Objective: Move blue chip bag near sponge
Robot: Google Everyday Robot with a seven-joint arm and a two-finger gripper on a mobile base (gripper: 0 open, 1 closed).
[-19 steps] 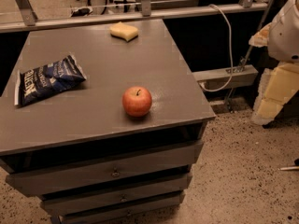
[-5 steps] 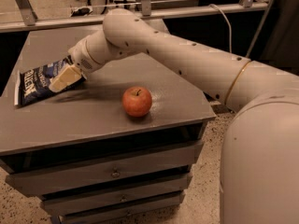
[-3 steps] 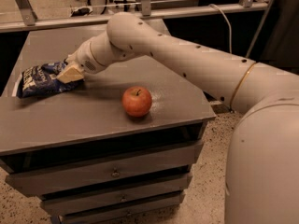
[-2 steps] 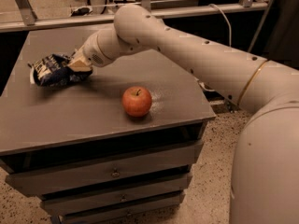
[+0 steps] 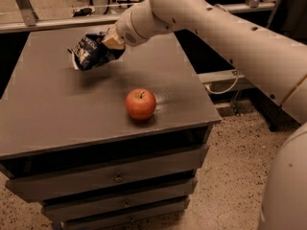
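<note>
The blue chip bag (image 5: 91, 51) is crumpled and hangs lifted above the grey table top (image 5: 57, 104), over its back middle. My gripper (image 5: 111, 42) is shut on the bag's right end, at the tip of the long pale arm (image 5: 216, 28) that reaches in from the right. The sponge is hidden behind my arm and wrist at the back of the table.
A red apple (image 5: 141, 104) stands on the table near its front right. Drawers (image 5: 115, 178) run below the top. A white cable (image 5: 225, 87) and a ledge lie to the right. Speckled floor (image 5: 230, 176) surrounds the table.
My gripper closed on the bag at the table's left, lifted it off the surface and carried it right and toward the back. The apple has not moved.
</note>
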